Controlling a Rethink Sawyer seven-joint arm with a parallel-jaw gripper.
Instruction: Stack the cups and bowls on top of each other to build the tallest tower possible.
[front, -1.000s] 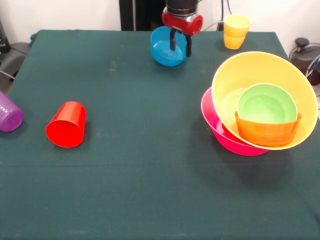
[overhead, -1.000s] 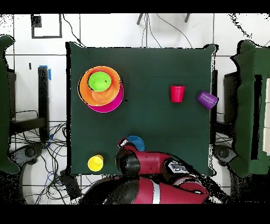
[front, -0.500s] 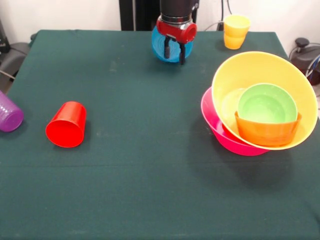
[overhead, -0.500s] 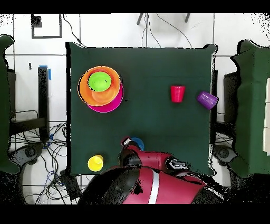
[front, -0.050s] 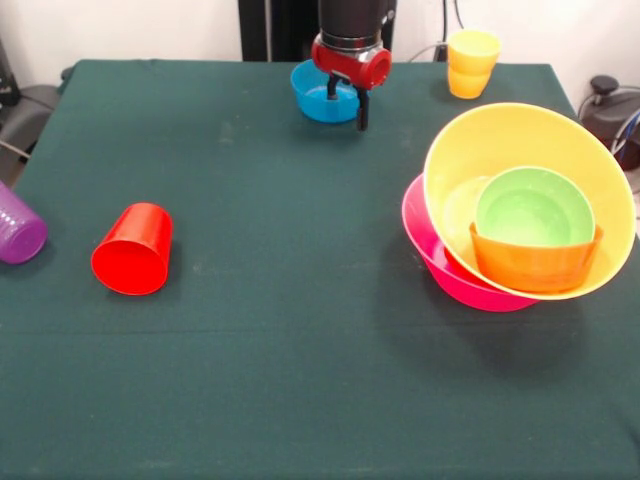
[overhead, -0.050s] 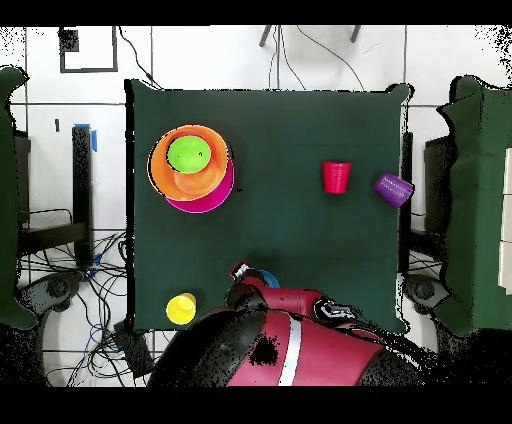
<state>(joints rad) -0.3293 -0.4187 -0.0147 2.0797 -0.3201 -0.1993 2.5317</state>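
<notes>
My claw (front, -0.050s: 347, 108) is open at the rim of the small blue bowl (front, -0.050s: 318, 95); once lifted, that slick plastic could easily slip out and drop onto the counter (front, -0.050s: 300, 300).

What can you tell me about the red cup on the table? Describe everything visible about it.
The red cup is a small tapered tumbler of glossy, opaque-looking red plastic. It lies on its side on the green tablecloth, its open mouth turned toward the front camera. It seems empty. Nothing touches it but the cloth; the purple cup lies apart beside it.

arm (overhead, -0.050s: 290, 350): red shell, black joints | wrist: red collar, black cylinder
</notes>
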